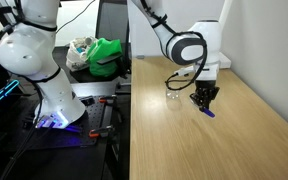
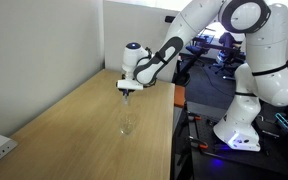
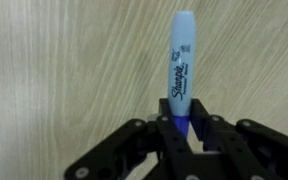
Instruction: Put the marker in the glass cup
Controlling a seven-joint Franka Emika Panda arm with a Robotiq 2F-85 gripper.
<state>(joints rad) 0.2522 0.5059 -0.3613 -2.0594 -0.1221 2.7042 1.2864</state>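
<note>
Robot jaws clamped on the marker (image 3: 181,70), held low over the wooden counter (image 1: 244,130) near the glass cup (image 1: 173,95); likely the carrying step, next needing alignment above the cup's mouth

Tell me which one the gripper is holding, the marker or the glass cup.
The marker: the gripper is shut on its blue-purple end, while the glass cup stands apart on the table.
</note>
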